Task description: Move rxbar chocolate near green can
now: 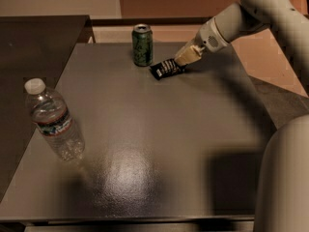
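The rxbar chocolate (166, 68) is a small flat black wrapper with white lettering, lying on the dark table just right of the green can (143, 45). The can stands upright near the table's far edge. My gripper (182, 59) comes in from the upper right on the white arm, and its tip is at the bar's right end, opening to let it go on the table. The bar is a short gap from the can and does not touch it.
A clear plastic water bottle (52, 120) with a white cap stands at the left of the dark table (159, 149). A second dark surface (34, 42) adjoins at the far left. The robot's white body (285, 178) fills the lower right.
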Motion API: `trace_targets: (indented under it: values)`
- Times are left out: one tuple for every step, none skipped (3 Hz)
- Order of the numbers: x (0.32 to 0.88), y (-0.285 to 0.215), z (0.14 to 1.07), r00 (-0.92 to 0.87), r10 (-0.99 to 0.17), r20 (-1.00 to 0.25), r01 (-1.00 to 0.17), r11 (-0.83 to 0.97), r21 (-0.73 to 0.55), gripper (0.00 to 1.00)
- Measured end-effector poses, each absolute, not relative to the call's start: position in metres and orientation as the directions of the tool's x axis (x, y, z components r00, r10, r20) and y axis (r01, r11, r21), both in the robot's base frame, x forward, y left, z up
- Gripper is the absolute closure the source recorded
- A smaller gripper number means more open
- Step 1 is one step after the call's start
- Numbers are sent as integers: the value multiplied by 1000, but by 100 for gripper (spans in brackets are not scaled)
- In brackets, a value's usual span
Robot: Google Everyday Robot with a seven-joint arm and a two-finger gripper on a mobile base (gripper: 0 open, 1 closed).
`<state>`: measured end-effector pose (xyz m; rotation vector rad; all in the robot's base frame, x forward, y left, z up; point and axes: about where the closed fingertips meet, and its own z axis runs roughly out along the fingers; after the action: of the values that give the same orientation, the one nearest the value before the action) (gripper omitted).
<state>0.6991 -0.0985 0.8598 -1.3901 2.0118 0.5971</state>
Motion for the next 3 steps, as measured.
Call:
trace_targets:
  values:
    - [699,-96,857,-259,-661,-704,-939,342,25,58]
    - [700,-93,855,-259,-662,-704,-941,338,28,35]
    - [700,-91,852,-259,-662,-703,-942,335,32,12]
